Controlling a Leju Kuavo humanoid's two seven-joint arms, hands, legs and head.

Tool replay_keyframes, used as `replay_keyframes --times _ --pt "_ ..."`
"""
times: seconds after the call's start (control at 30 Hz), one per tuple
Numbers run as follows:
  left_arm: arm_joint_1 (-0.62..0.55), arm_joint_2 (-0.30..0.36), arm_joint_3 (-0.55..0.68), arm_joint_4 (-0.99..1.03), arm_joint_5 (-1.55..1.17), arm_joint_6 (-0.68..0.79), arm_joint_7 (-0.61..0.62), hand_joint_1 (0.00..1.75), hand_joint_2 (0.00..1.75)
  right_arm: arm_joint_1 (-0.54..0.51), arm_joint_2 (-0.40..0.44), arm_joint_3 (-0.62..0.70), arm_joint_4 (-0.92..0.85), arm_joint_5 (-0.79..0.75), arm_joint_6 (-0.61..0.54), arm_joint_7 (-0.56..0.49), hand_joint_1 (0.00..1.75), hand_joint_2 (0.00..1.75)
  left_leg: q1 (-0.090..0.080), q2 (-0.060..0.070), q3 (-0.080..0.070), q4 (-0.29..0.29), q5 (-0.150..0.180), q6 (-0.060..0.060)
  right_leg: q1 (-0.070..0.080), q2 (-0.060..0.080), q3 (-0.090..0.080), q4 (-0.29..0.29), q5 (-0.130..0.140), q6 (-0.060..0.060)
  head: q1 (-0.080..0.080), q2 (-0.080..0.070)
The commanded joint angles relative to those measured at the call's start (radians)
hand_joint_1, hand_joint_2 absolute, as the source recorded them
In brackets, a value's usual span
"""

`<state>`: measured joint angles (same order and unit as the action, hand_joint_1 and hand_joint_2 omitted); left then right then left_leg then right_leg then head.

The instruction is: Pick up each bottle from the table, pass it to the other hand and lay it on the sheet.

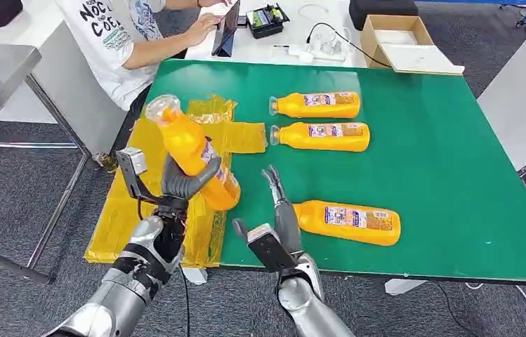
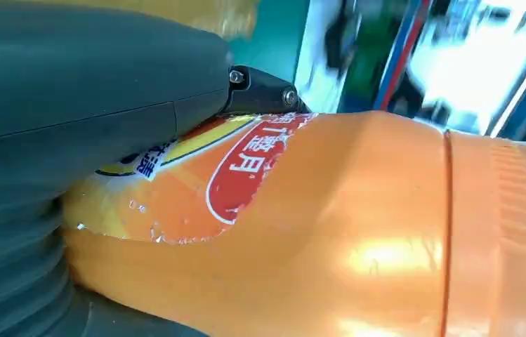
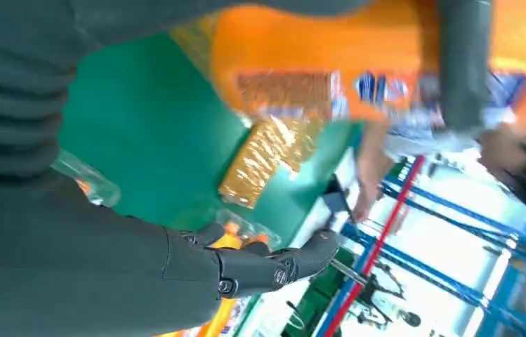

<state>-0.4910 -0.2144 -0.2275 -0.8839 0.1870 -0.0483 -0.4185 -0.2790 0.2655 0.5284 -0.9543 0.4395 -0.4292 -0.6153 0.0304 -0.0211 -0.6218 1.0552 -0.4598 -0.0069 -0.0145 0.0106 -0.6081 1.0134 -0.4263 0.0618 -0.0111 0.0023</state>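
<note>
So the left hand (image 1: 179, 184) has its fingers wrapped around an orange juice bottle (image 1: 193, 151), holding it up off the table, tilted with the clear cap end pointing up and away toward the far left. It hangs over the crinkly yellow sheet (image 1: 123, 225) that's draped across the left edge of the green table (image 1: 442, 161). In the left wrist view the same bottle (image 2: 330, 232) is pressed right up against the grey thumb, red and yellow label showing.

The right hand (image 1: 277, 217) is empty, fingers stretched out and apart, sitting just beside the held bottle and near the closest lying bottle (image 1: 347, 222), not touching either as far as I can tell. In the right wrist view its dark fingers (image 3: 274, 267) are spread with nothing in them.

Two more orange bottles lie on their sides further back on the table, one (image 1: 316, 104) just behind the other (image 1: 323, 136), caps pointing left.

A person in a white printed t-shirt (image 1: 116, 35) sits at the far left corner, by a white desk with an open cardboard box (image 1: 400, 38).
</note>
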Motion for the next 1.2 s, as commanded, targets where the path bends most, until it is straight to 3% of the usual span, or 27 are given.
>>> replay_keyframes --times 0.03,0.13,0.2,0.63,0.7,0.8,0.87,0.97,1.1,1.2 --pt "-0.097 0.031 0.102 0.067 -0.039 0.111 -0.024 1.75 1.75 0.048 -0.045 -0.022 -0.174 -0.036 0.01 -0.012 0.0 0.0 -0.001 0.001 0.002 -0.001 0.0 0.002 0.0 -0.001 0.002 -0.001 0.0 -0.002 0.0 0.0" --pt "-0.122 0.052 0.118 0.082 -0.218 0.383 -0.103 1.75 1.75 0.098 -0.046 -0.05 -0.3 -0.11 -0.008 -0.062 0.0 0.0 -0.001 0.001 0.004 -0.002 0.0 0.002 0.0 -0.002 0.004 -0.002 0.0 -0.002 0.0 0.0" --pt "-0.134 0.067 0.136 0.09 -0.241 0.388 -0.105 1.75 1.75 0.12 -0.055 -0.05 -0.366 -0.117 -0.006 -0.048 0.0 0.0 -0.001 0.002 0.003 -0.001 0.0 0.002 0.0 -0.001 0.003 0.0 0.0 -0.002 0.0 0.0" --pt "-0.132 0.06 0.137 0.093 -0.248 0.385 -0.106 1.75 1.75 0.122 -0.057 -0.049 -0.371 -0.116 -0.004 -0.044 0.0 0.0 -0.001 0.001 0.004 -0.002 0.0 0.002 0.0 -0.002 0.004 -0.002 0.0 -0.002 0.0 0.0" --pt "-0.157 0.089 0.118 0.15 -0.457 0.597 -0.091 1.75 1.75 0.137 -0.044 -0.07 -0.426 -0.173 -0.031 -0.083 0.0 0.0 -0.001 0.002 0.005 -0.002 0.0 0.002 0.0 -0.001 0.004 -0.002 0.0 -0.002 0.0 0.0" --pt "-0.219 0.149 0.089 0.312 -0.767 0.746 -0.013 1.75 1.75 0.166 -0.045 -0.084 -0.547 -0.237 -0.053 -0.082 0.0 0.0 -0.001 0.001 0.003 -0.001 0.0 0.002 0.0 -0.001 0.002 0.0 0.0 -0.002 0.0 0.0" --pt "-0.235 0.169 0.115 0.364 -1.003 0.746 0.059 1.75 1.75 0.167 -0.05 -0.078 -0.572 -0.237 -0.06 -0.073 0.0 0.0 -0.001 0.002 0.003 -0.001 0.0 0.002 0.0 0.0 0.002 0.0 0.0 -0.002 0.0 0.0" --pt "-0.291 0.205 0.027 0.48 -1.257 0.742 0.162 1.75 1.75 0.151 -0.054 -0.061 -0.558 -0.238 -0.053 -0.07 0.0 0.0 -0.001 0.004 0.005 -0.003 0.0 0.002 0.0 0.001 0.003 -0.001 0.001 -0.003 0.0 0.0" --pt "-0.338 0.238 -0.05 0.552 -1.409 0.584 0.245 1.75 1.75 0.144 -0.054 -0.044 -0.589 -0.256 -0.049 -0.083 0.0 0.0 0.0 0.003 0.004 -0.002 0.001 0.002 0.001 0.0 0.003 -0.001 0.0 -0.003 0.0 0.0" --pt "-0.32 0.253 -0.019 0.554 -1.41 0.586 0.246 1.75 1.75 0.155 -0.059 -0.042 -0.607 -0.28 -0.037 -0.083 0.0 0.0 0.0 0.004 0.003 -0.001 0.0 0.001 0.001 0.002 0.002 0.0 0.002 -0.005 0.0 0.0"
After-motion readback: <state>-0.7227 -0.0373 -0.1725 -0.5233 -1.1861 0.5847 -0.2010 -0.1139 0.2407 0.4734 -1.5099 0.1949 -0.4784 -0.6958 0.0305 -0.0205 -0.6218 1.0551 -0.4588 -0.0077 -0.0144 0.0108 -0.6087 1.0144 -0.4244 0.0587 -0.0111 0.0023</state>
